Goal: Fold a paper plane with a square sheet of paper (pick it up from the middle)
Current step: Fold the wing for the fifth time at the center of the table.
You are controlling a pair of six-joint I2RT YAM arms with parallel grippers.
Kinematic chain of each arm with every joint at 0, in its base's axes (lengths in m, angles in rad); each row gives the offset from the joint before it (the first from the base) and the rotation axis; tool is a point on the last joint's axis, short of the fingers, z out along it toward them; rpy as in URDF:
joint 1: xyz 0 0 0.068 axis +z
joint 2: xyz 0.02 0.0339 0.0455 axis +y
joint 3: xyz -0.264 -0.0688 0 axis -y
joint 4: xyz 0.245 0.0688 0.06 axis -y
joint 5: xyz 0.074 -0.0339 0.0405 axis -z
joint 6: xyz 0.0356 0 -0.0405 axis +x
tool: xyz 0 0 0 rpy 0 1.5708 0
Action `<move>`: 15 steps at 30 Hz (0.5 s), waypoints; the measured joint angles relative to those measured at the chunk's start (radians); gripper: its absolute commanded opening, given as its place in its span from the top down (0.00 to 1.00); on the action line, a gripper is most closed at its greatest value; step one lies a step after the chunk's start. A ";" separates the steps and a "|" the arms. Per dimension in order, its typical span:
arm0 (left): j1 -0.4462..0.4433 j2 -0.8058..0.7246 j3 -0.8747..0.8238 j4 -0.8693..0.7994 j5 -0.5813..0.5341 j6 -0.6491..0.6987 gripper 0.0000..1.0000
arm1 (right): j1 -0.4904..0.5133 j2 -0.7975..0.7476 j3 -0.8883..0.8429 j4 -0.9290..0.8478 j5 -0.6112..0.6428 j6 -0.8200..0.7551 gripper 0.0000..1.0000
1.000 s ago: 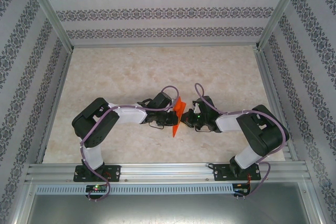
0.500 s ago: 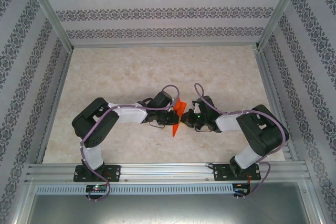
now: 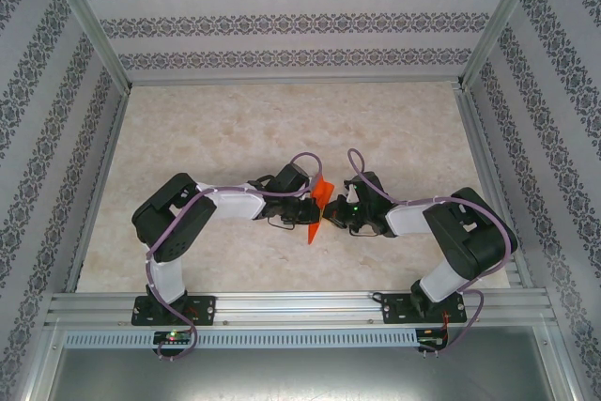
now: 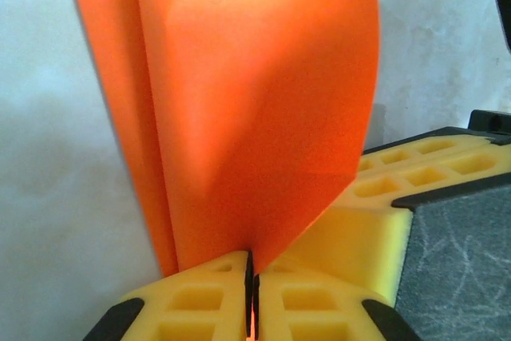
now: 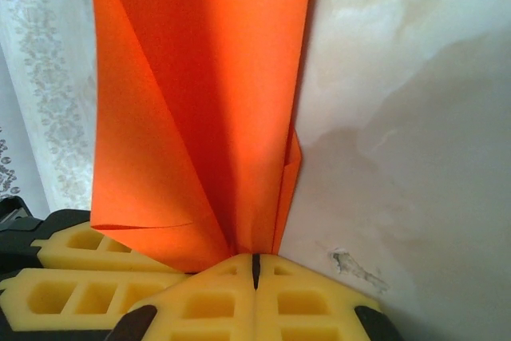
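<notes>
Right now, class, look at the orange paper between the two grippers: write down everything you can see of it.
The orange paper is thin, bright and matt, folded into a long narrow shape with lengthwise creases and overlapping layers. It stands on edge between the two arms, near the table's middle. The left gripper and the right gripper pinch it from opposite sides, yellow pads closed on its folded layers. One flap bows loosely outward.

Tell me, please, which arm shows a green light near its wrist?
The right arm, right of the folded bright orange paper; the left arm's wrist looks unlit.
</notes>
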 measured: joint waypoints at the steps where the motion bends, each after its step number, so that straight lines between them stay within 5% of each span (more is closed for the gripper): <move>1: 0.000 0.000 0.000 0.001 0.002 0.000 0.81 | 0.000 -0.001 0.000 0.000 0.000 0.000 1.00; 7: 0.007 -0.004 -0.001 0.012 0.015 0.001 0.63 | -0.009 -0.032 -0.002 -0.027 0.010 0.000 1.00; 15: 0.013 -0.013 -0.016 0.046 0.021 0.005 0.63 | -0.014 -0.075 -0.009 -0.048 0.026 0.000 1.00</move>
